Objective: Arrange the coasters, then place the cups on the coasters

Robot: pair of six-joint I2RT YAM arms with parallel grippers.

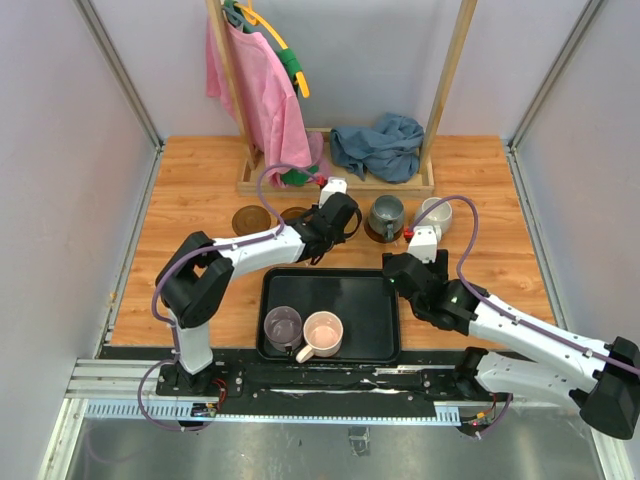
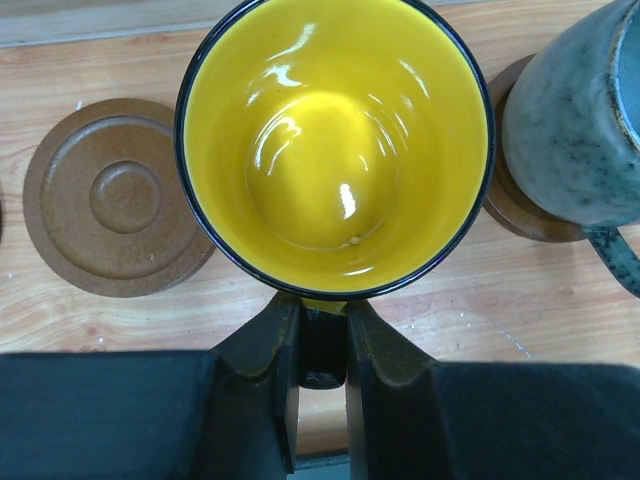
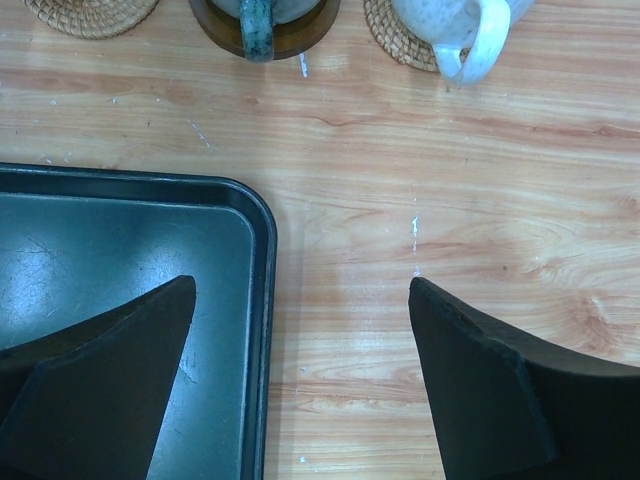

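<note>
Along the back of the wooden table [image 1: 190, 180], furthest left, lies a bare dark brown coaster [image 1: 250, 220], plain and round. Next to it is a ringed dark brown coaster [image 2: 115, 195], moulded in raised concentric circles and also bare.

Just right of that, the left gripper [image 2: 322, 318] is pinched closed on the handle of the yellow cup [image 2: 335, 150]. The cup is glossy yellow inside with a dark rim. Whether it rests on anything cannot be told.

A bare woven coaster [image 3: 90, 12], tan, shows at the top edge of the right wrist view, left of the grey cup [image 1: 386, 213]. That cup is speckled grey-green and stands on a third dark brown coaster [image 2: 515, 205]. Furthest right, the white cup [image 1: 436, 213] stands on a second woven coaster [image 3: 385, 35].

Nearer the arms, the black tray [image 1: 360, 295] holds the translucent purple cup [image 1: 283, 325] with the pale pink cup [image 1: 322, 335] just beside it on the right. The right gripper [image 3: 300, 285] hovers over the tray's far right corner, jaws spread wide, holding nothing.

In all there are five cups and five coasters, three dark brown and two woven.
</note>
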